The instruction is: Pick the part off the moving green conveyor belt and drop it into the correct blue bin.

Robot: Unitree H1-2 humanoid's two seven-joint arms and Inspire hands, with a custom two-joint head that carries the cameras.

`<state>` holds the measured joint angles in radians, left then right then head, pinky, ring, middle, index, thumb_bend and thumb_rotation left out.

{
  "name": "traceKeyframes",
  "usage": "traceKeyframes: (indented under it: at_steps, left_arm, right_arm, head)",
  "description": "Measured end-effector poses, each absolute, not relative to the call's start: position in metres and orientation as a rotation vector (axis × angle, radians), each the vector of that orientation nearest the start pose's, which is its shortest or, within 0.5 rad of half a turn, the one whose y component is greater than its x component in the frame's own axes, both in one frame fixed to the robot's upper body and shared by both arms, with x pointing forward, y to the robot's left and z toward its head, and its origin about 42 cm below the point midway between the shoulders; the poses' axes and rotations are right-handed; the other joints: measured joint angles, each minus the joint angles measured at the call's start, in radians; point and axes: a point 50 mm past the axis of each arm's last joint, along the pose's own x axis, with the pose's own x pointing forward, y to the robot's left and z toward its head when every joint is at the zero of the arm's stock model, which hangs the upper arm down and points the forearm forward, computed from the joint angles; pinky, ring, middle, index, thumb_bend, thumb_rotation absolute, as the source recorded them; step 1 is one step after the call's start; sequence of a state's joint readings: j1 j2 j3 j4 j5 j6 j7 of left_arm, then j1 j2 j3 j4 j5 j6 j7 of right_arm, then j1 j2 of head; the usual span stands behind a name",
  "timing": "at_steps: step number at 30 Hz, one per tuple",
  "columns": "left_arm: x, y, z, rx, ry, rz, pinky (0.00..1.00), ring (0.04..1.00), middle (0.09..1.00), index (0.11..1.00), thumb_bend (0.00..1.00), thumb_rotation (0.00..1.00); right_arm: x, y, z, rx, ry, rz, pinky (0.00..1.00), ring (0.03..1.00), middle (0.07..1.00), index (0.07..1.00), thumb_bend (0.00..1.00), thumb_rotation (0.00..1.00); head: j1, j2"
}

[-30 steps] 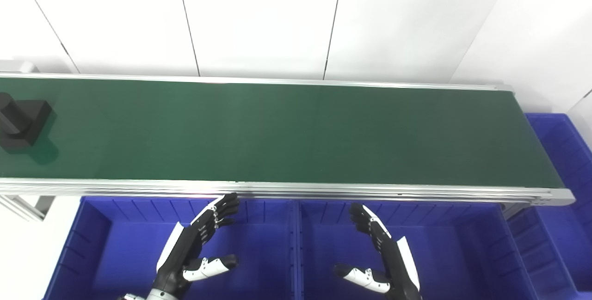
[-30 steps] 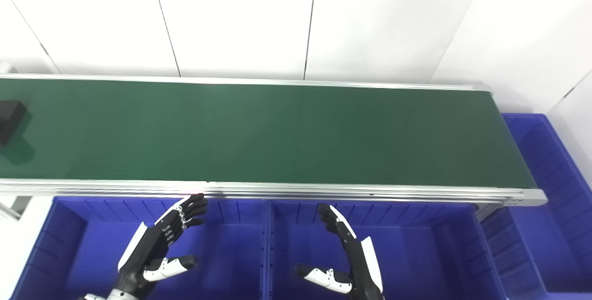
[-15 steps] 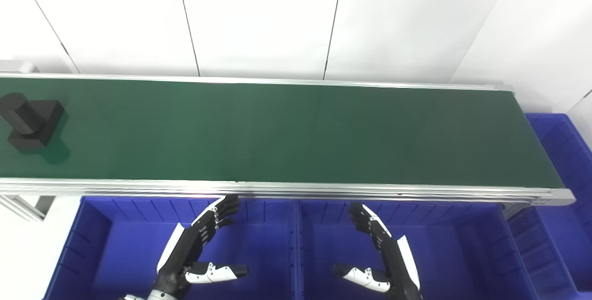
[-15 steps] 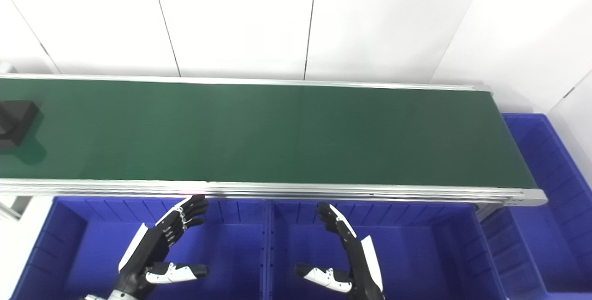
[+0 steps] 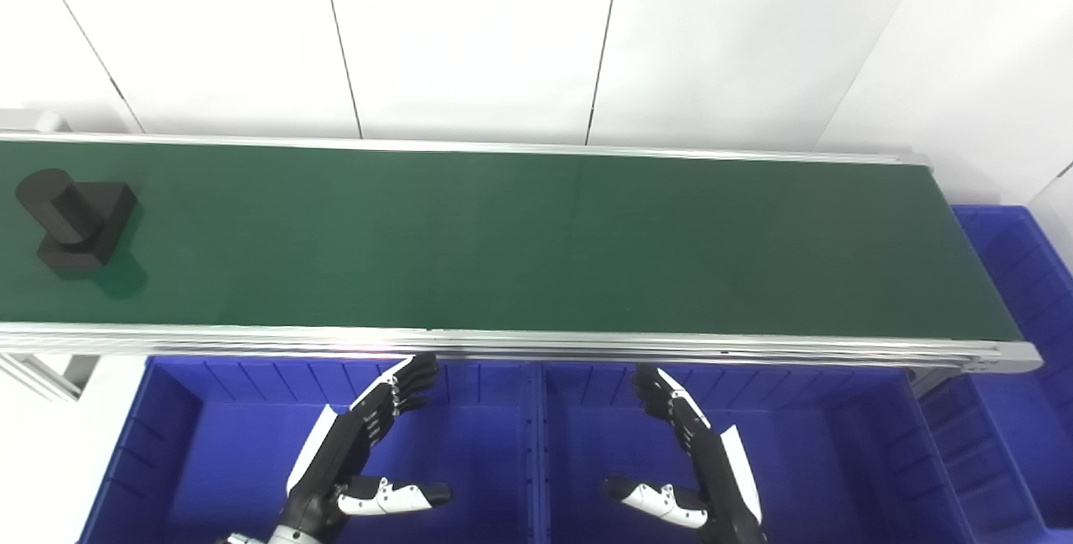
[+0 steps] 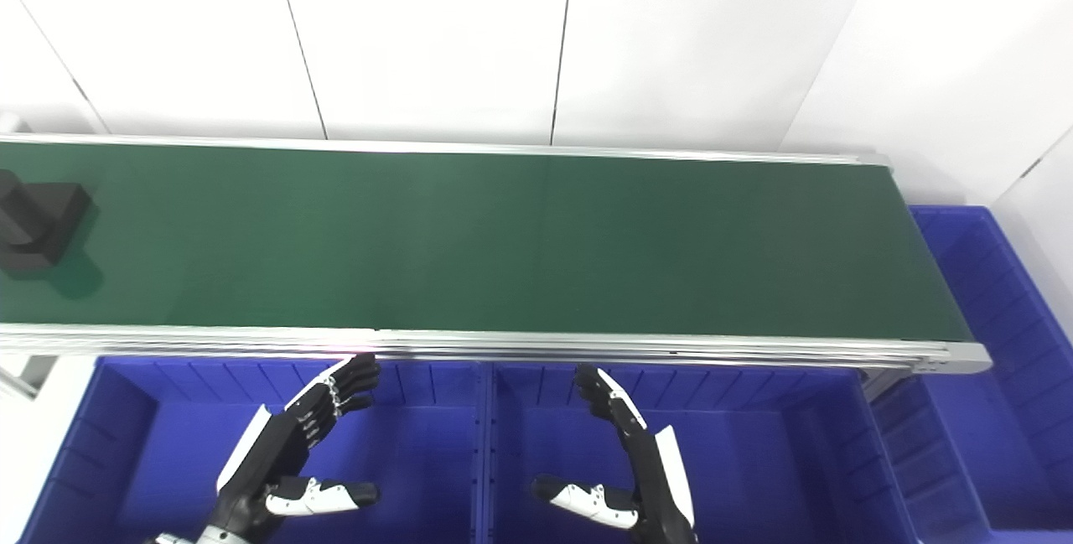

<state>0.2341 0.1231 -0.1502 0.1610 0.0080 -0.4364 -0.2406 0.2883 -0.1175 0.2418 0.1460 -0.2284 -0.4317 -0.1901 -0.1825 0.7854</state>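
Note:
A black part [image 5: 75,221], a short cylinder on a square block, rides at the far left of the green conveyor belt [image 5: 536,242]. It is also visible, cut by the frame edge, as the black part [image 6: 38,221]. My left hand [image 5: 356,452] hovers open over the left blue bin [image 5: 193,443], below the belt's near rail. My right hand [image 5: 696,460] hovers open over the middle blue bin [image 5: 838,452]. Both hands are empty, thumbs spread inward, far from the part.
A third blue bin [image 5: 1018,276] sits past the belt's right end. An aluminium rail [image 5: 536,344] edges the belt on the near side. White wall panels stand behind the belt.
The black part has travelled rightward along the belt. My left thumb has spread outward and the fingers have barely moved. The right hand has barely moved.

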Motion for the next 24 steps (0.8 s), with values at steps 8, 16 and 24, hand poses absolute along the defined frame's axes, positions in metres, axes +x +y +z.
traceKeyframes:
  at_steps: [8, 16, 24]
  left_arm:
    - [0.1826, 0.2143, 0.0253, 0.102, -0.026, -0.358, 0.83, 0.868, 0.872, 0.861, 0.93, 0.33]
    - [0.1827, 0.2147, 0.0255, 0.102, -0.027, -0.359, 0.83, 0.871, 0.875, 0.863, 0.93, 0.31]
    - [0.1829, 0.2156, 0.0259, 0.089, -0.028, -0.358, 0.82, 0.864, 0.870, 0.857, 0.93, 0.32]
  right_arm:
    - [0.1614, -0.2026, 0.0204, -0.260, -0.033, 0.101, 0.81, 0.841, 0.855, 0.872, 0.97, 0.54]
    - [0.1615, -0.2020, 0.0204, -0.260, -0.033, 0.102, 0.81, 0.842, 0.851, 0.870, 0.98, 0.55]
    - [0.1616, -0.2013, 0.0205, -0.258, -0.034, 0.101, 0.81, 0.841, 0.847, 0.867, 0.98, 0.55]
  head:
    - [0.002, 0.000]
    - [0.002, 0.000]
    - [0.002, 0.000]
